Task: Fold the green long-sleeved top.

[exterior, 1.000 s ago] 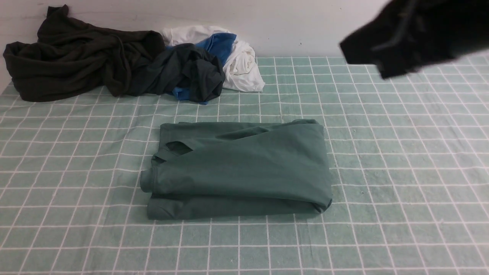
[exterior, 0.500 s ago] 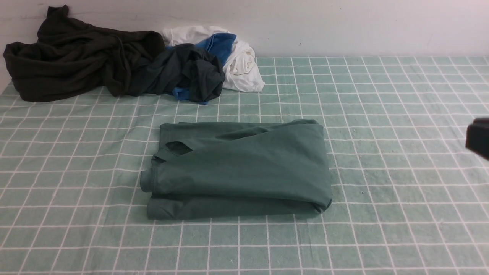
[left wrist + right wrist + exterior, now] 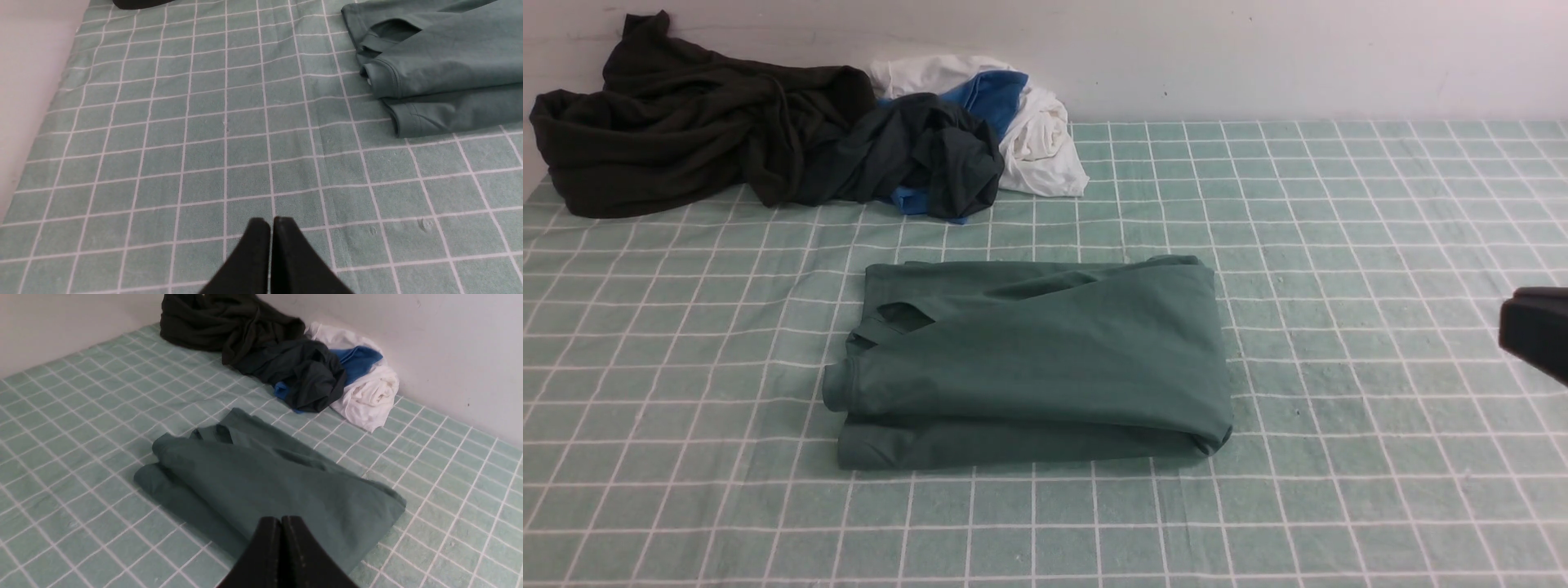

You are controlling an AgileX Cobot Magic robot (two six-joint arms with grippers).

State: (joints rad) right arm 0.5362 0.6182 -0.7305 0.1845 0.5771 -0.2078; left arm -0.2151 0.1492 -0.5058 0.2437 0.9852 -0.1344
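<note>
— While our left gripper (image 3: 271, 222) hangs pinched together and empty over bare checked cloth (image 3: 1339, 245), where does the green long-sleeved top (image 3: 1029, 359) lie?

— Mid-table, folded, long axis left-to-right. Our right gripper (image 3: 281, 522), likewise closed on nothing, hovers higher, well clear of its right edge.

Green top (image 3: 1045, 359), pale green white-checked cloth (image 3: 1339, 245), dark, white and blue clothes pile (image 3: 809, 139)
</note>
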